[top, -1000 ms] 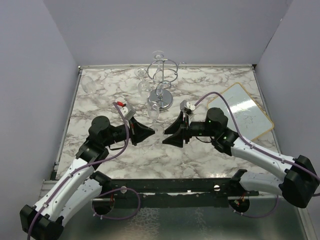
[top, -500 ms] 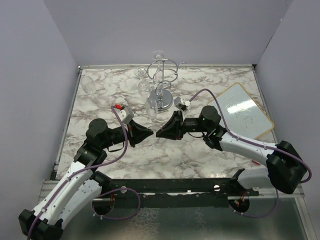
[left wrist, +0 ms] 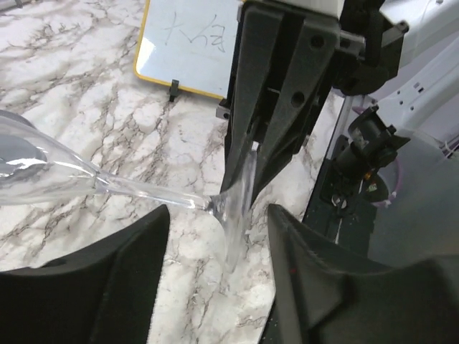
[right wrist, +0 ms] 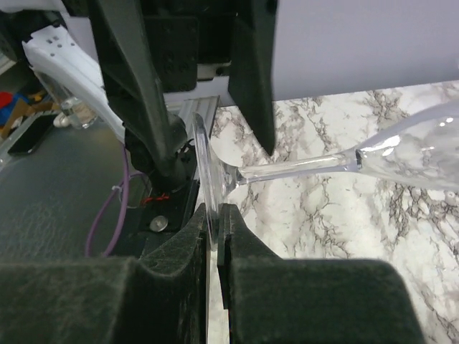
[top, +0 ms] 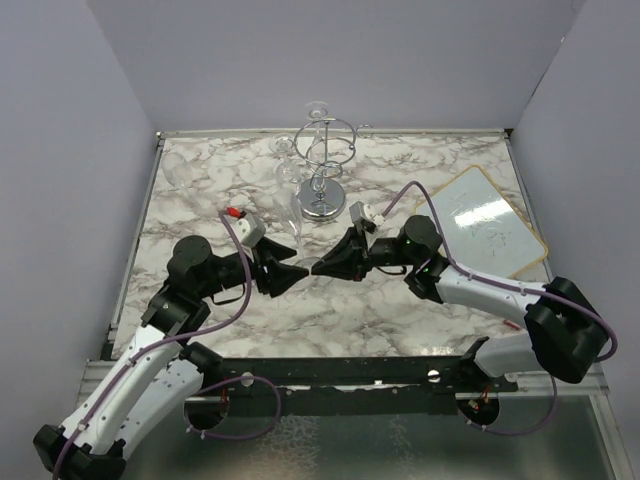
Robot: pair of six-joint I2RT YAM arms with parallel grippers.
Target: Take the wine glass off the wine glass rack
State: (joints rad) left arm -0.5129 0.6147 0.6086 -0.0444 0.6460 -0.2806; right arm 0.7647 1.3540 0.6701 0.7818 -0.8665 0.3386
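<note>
The wine glass [top: 296, 230] hangs level over the marble, off the wine glass rack [top: 322, 168] at the back. My right gripper [right wrist: 216, 212] is shut on the rim of the glass's round foot [right wrist: 204, 154]; the stem [right wrist: 301, 167] and bowl [right wrist: 419, 147] run off to the right. My left gripper [left wrist: 219, 215] stands open, its black fingers either side of the foot [left wrist: 238, 204] without touching it. In the top view both grippers meet nose to nose, left [top: 299, 271] and right [top: 319, 267].
A yellow-edged whiteboard [top: 487, 222] lies at the right of the table. More clear glasses hang on the rack [top: 283, 147], and one lies near the back left corner [top: 180, 166]. The rack's mirrored base [top: 322, 205] sits just beyond the grippers.
My right gripper moved left and shut on the glass's foot. My left gripper, shut on the glass before, has opened and let go.
</note>
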